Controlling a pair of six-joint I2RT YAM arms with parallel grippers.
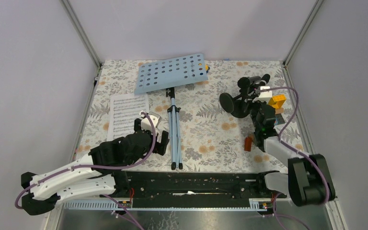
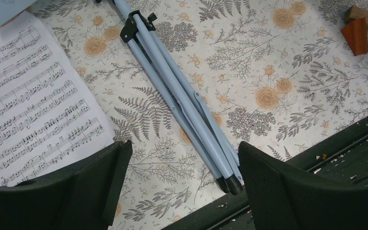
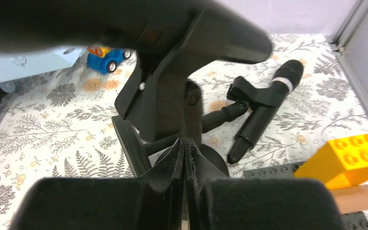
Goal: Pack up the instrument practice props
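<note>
Music desk [image 1: 171, 73] lies flat at the far middle of the table [image 1: 211, 139]. Its tripod [image 1: 174, 129] runs back toward the near edge, with the feet just short of the black rail [image 1: 196, 184]. The sheet [image 1: 128, 115] lies just left of the tripod, near the left frame. Bare cloth stretches between the tripod and the cluster on the right.

The left gripper [image 2: 182, 158] hangs well above the tripod's feet, jaws wide apart and empty. The right gripper [image 3: 188, 158] is shut and empty just in front of a black holder [image 1: 229, 103], whose round base stands tilted. A microphone [image 3: 263, 103] lies just beyond it. A yellow block [image 1: 278, 100] and an orange block [image 1: 248, 143] crowd that arm near the right edge.

The right wrist view best shows a blue toy car [image 3: 106, 56] by the desk's corner, and the microphone's white band.
</note>
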